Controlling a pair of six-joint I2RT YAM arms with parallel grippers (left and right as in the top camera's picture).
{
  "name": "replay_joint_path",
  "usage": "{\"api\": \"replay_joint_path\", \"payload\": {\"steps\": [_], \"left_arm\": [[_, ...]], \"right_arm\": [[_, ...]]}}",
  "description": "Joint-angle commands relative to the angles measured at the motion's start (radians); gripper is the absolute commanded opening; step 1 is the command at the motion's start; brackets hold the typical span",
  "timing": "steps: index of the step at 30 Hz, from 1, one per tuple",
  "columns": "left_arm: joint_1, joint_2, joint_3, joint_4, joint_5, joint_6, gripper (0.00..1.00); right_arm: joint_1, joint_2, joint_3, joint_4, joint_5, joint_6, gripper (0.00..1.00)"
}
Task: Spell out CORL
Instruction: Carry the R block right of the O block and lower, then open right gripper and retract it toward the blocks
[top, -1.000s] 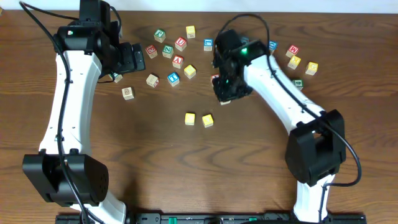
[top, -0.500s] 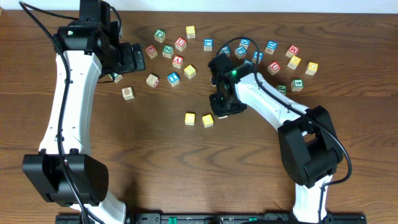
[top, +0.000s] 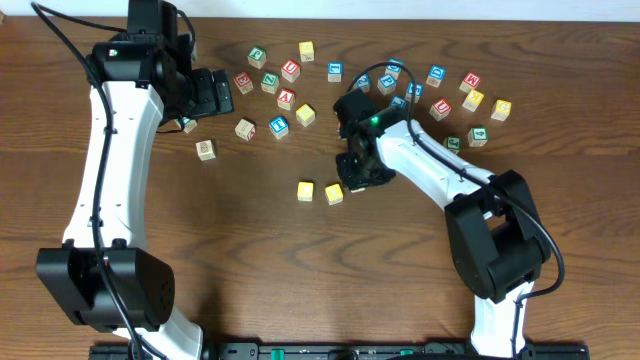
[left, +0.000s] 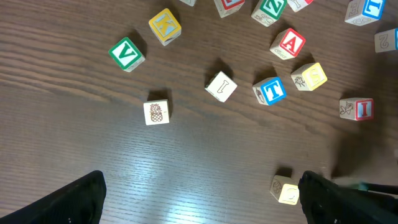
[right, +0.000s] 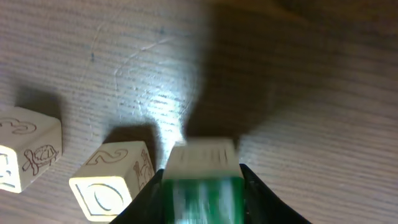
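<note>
Right wrist view, item one: right claw (right: 202, 179), opening around the green cube (right: 202, 158). The cube's letter is blurred, and you cannot tell whether it rests on the surface (right: 323, 112) or hangs just above it.
Item two: nearer yellow-topped cube (right: 112, 180), just beside the green cube with a narrow gap between them.
Item three: farther yellow-topped cube (right: 25, 155), next along the same row.
Step in hand, as you may judge it: placing the third letter after the first two.
Next move calls for: finishing the release of the green cube, lifting clear without nudging its neighbours, then fetching the blue L.
Item four, overhead: scattered cubes (top: 290, 70) at the far side. The L is too small to pick out.
Item five: left claw (left: 199, 199), fingers wide apart, empty.
Containers: none in view.
</note>
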Motion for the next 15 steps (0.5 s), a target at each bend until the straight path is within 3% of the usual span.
{"api": "replay_joint_path", "payload": {"steps": [1,15], "left_arm": [[0.003,0.006,-0.001,-0.002,0.009,-0.009,0.98],[0.003,0.006,-0.001,-0.002,0.009,-0.009,0.98]], "right_arm": [[0.018,0.006,-0.006,-0.010,0.011,0.014,0.32],[0.010,0.005,0.008,-0.006,0.011,0.014,0.34]]}}
